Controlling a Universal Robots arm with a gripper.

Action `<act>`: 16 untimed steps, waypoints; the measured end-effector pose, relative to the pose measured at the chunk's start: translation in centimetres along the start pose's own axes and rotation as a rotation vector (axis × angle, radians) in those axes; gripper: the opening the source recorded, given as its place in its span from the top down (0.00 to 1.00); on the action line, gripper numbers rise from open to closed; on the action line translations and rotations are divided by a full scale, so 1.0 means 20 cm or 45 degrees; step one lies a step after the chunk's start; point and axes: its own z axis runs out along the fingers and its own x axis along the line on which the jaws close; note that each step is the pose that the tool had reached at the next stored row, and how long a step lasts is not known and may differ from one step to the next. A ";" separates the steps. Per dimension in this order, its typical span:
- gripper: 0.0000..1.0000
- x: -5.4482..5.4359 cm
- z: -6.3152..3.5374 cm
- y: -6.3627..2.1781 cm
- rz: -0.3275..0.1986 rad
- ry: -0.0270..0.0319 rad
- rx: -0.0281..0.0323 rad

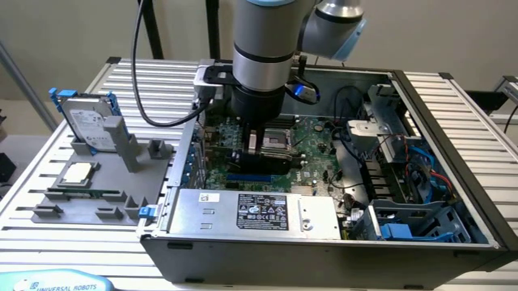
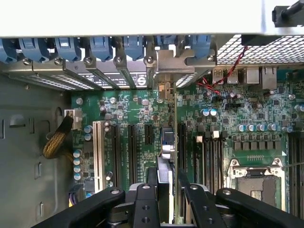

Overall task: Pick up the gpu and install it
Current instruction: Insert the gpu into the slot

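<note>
Seen edge-on in the wrist view, the gpu (image 2: 167,142) is a thin dark card standing upright over the green motherboard (image 2: 142,109). It lies along an expansion slot. Its silver bracket (image 2: 174,64) sits against the case's rear slot openings. My gripper (image 2: 168,192) is shut on the card's near end, one black finger on each side. In the exterior view my gripper (image 1: 261,154) reaches down inside the open computer case (image 1: 453,121), low over the motherboard (image 1: 316,136), with the dark card held under it.
A silver hard drive with blue rails (image 1: 89,124) and a small square processor chip (image 1: 77,174) rest on the grey fixture (image 1: 97,203) at the exterior view's left. The power supply (image 1: 251,212), the processor socket (image 2: 256,183), the white slot (image 2: 99,149) and the yellow cable bundle (image 2: 57,140) stand clear of the card.
</note>
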 end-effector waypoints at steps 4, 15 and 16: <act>0.73 0.00 0.004 0.002 -0.004 0.0007 -0.0003; 0.73 0.00 0.014 0.013 -0.008 0.0001 0.0090; 0.73 0.00 0.016 0.015 -0.009 0.0001 0.0096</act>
